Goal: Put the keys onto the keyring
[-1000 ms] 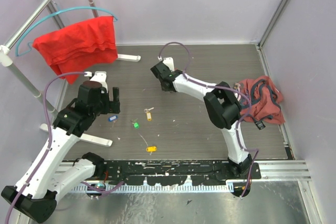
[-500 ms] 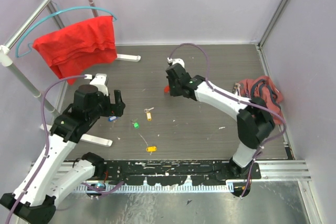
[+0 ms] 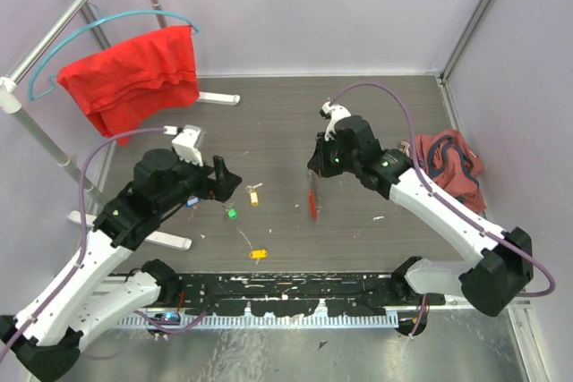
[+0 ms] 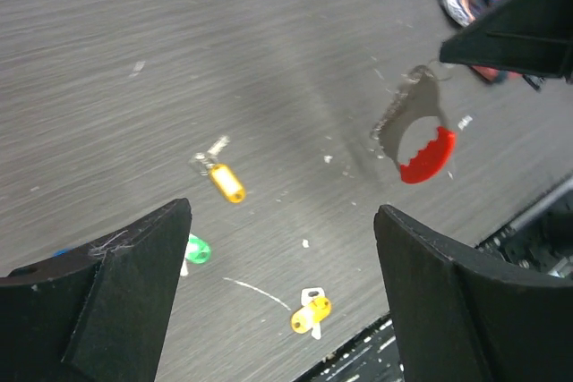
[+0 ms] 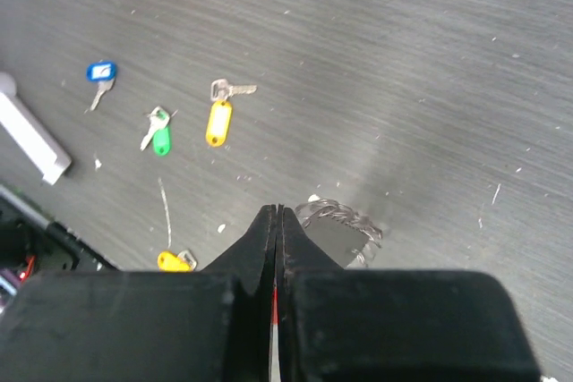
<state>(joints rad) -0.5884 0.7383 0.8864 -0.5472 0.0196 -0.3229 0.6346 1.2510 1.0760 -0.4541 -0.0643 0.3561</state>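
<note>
The keyring [image 3: 312, 202], a red bar with a wavy metal loop, hangs over the table from my right gripper [image 3: 314, 174], which is shut on the metal loop. In the right wrist view only a red sliver shows between the shut fingers [image 5: 276, 212], and the wavy loop [image 5: 345, 219] sticks out beside them. Keys lie to the left: yellow [image 3: 254, 194], green [image 3: 231, 213], orange [image 3: 259, 254] and blue [image 5: 100, 72]. My left gripper [image 3: 224, 181] hovers open above them, nothing between its fingers [image 4: 282, 221]. Its view shows the keyring [image 4: 427, 155], yellow key [image 4: 226, 182], green key [image 4: 197, 249] and orange key [image 4: 311, 310].
A red cloth [image 3: 134, 73] hangs on a hanger at the back left, over a rack whose white foot [image 3: 170, 239] lies by the left arm. A crumpled reddish garment [image 3: 445, 167] sits at the right edge. A black rail [image 3: 295, 288] runs along the near edge.
My right arm has swung from the back toward the table's middle, carrying the keyring up from the surface. My left gripper has shifted right toward the keys, its jaws narrowing slightly.
</note>
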